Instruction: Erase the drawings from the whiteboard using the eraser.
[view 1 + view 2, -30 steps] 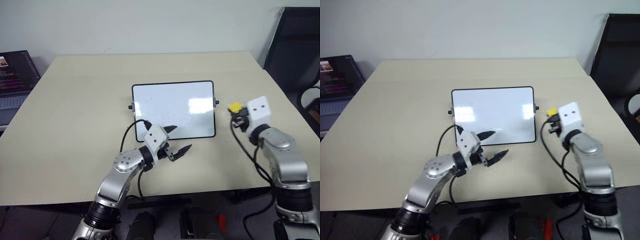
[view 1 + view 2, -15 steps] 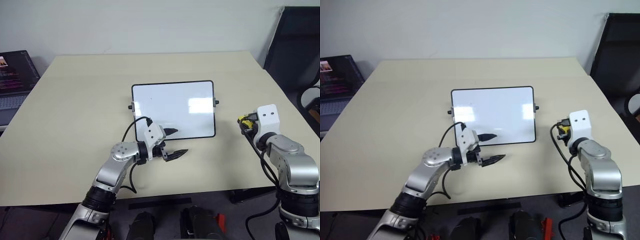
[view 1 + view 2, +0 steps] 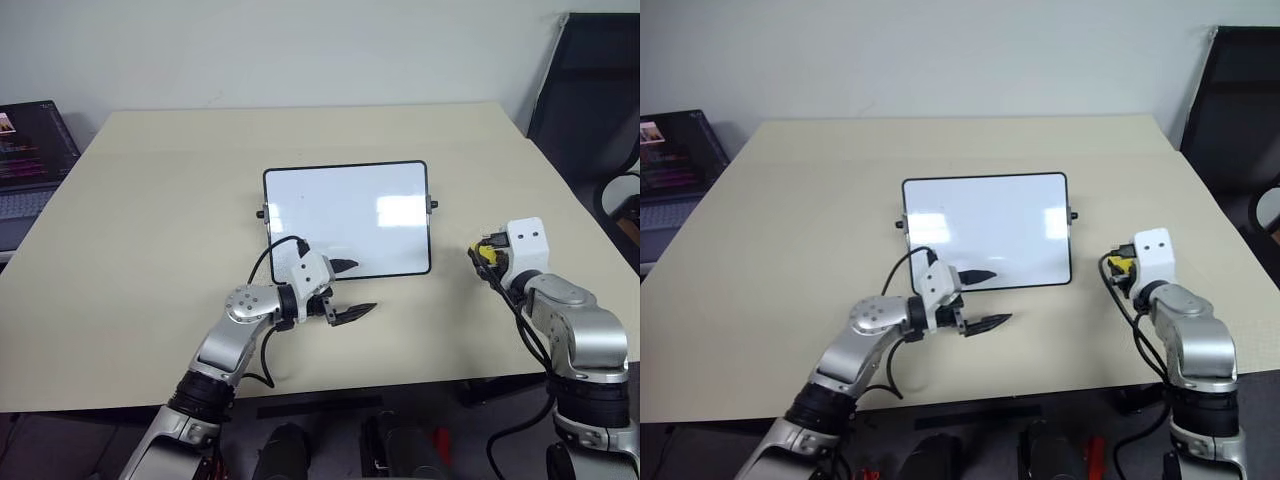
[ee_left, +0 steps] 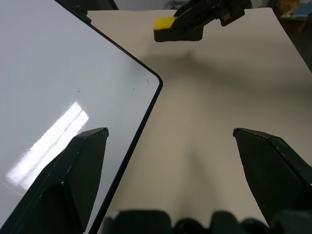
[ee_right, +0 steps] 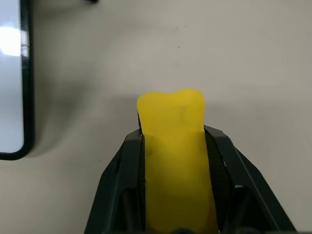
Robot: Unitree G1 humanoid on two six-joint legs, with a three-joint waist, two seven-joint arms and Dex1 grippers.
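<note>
Right of the whiteboard point(image 3: 347, 218) (bare table point(image 3: 180, 190) between), right gripper point(image 5: 171, 127) pinches the eraser point(image 5: 171, 146); left gripper point(image 3: 347, 289) splayed over its near edge

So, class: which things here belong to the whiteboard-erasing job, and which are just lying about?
Job:
- whiteboard
- yellow eraser, held in the right pincer
- left pincer, open at the board's near edge

Lying about:
- laptop
- black chair

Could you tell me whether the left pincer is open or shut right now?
Open: the left pincer has its two fingers spread wide, one over the whiteboard corner, nothing between them.
</note>
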